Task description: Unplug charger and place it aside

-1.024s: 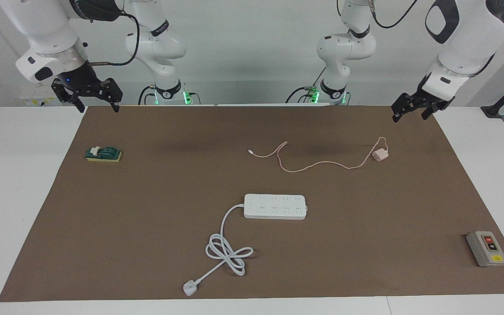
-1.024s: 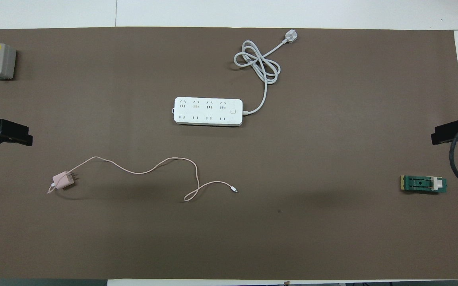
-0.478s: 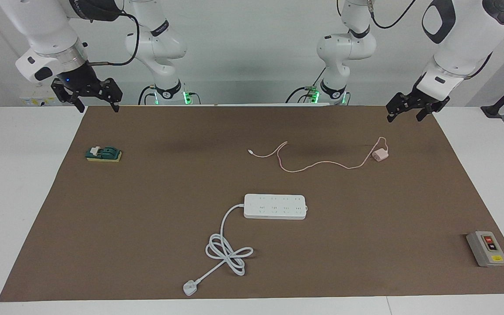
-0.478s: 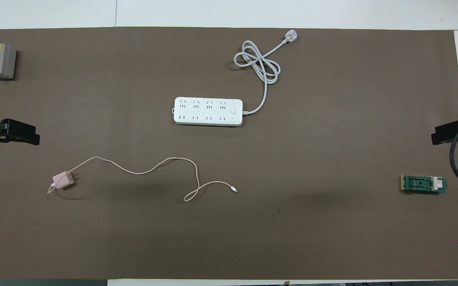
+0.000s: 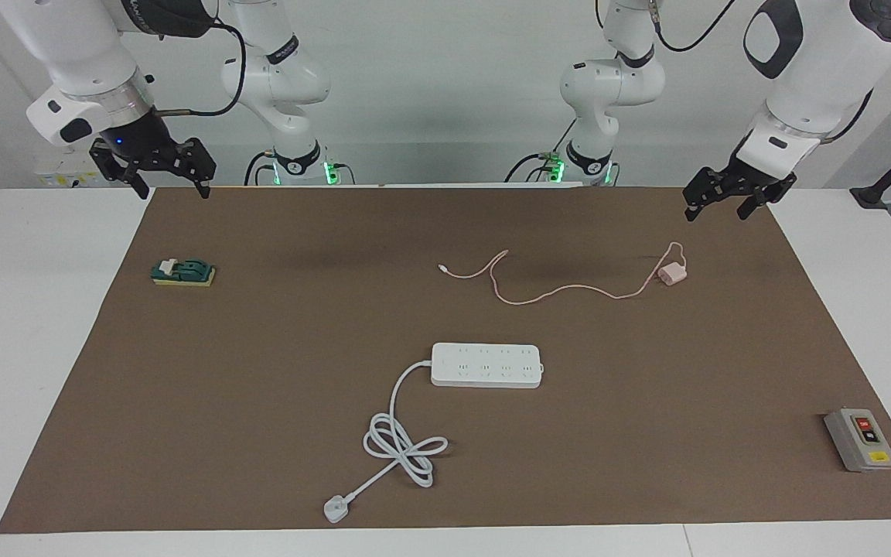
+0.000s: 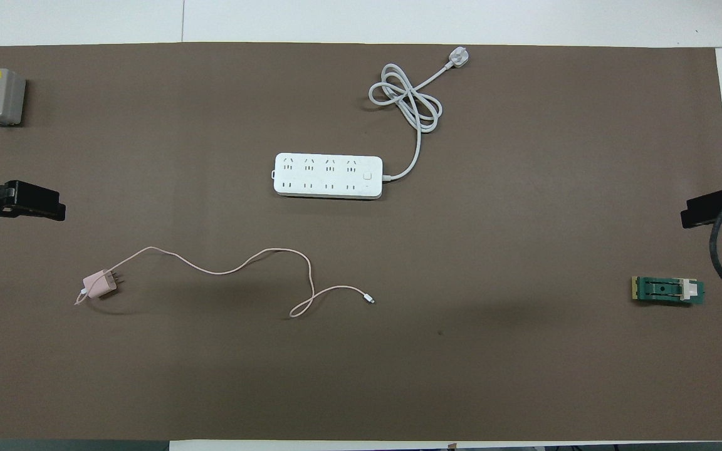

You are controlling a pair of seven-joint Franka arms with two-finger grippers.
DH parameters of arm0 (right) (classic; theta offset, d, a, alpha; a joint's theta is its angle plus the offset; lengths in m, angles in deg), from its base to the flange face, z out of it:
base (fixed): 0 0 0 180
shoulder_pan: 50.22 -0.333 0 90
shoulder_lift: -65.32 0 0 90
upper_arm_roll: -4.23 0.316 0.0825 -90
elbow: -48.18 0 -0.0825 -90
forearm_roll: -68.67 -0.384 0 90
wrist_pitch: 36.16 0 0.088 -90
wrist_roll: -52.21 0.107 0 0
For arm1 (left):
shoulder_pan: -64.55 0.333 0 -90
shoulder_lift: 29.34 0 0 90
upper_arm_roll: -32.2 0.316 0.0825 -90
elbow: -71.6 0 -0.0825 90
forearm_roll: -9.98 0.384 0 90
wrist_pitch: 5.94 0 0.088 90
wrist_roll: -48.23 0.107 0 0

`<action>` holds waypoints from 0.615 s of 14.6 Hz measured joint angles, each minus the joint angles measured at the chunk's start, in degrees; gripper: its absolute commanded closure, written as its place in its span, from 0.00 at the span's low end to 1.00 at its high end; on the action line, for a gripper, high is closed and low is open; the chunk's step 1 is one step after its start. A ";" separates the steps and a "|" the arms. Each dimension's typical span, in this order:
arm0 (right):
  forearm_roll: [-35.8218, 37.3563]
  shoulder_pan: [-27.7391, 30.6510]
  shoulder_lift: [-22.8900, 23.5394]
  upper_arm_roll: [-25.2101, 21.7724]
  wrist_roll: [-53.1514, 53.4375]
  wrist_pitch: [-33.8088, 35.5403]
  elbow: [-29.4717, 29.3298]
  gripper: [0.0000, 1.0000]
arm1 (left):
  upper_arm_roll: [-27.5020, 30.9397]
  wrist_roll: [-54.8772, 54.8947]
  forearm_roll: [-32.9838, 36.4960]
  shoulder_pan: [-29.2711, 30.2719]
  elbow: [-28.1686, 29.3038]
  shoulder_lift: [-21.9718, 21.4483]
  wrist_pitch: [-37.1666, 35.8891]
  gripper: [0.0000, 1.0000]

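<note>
The pale pink charger (image 5: 673,274) lies on the brown mat, apart from the white power strip (image 5: 486,365) and nearer to the robots than it, toward the left arm's end. Its thin pink cable (image 5: 569,290) snakes along the mat to a tiny connector (image 5: 441,268). The overhead view shows the charger (image 6: 99,285), its prongs free, and the strip (image 6: 328,175) with no plug in it. My left gripper (image 5: 716,209) is open and empty, in the air over the mat's left-arm end, clear of the charger. My right gripper (image 5: 173,192) is open and empty, waiting over the mat's other end.
A grey switch box (image 5: 860,439) with a red button stands at the mat's corner farthest from the robots, at the left arm's end. A green block (image 5: 183,272) lies near the right arm's end. The strip's thick white cord (image 5: 403,445) lies coiled farther from the robots.
My left gripper has shifted slightly toward the middle of the table. The charger, the strip and the right arm have not moved.
</note>
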 measured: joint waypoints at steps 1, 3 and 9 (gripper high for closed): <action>0.00 0.01 0.00 0.00 0.00 0.00 0.00 0.00 | 0.03 0.02 0.05 -0.23 0.00 0.00 -0.04 0.00; 0.00 0.01 0.00 0.00 0.00 0.00 0.00 0.00 | 0.02 0.02 0.43 -0.69 0.03 0.00 -0.13 0.00; 0.00 0.02 0.00 0.00 0.00 0.00 0.00 0.00 | 0.07 0.02 0.71 -1.08 0.03 0.00 -0.14 0.00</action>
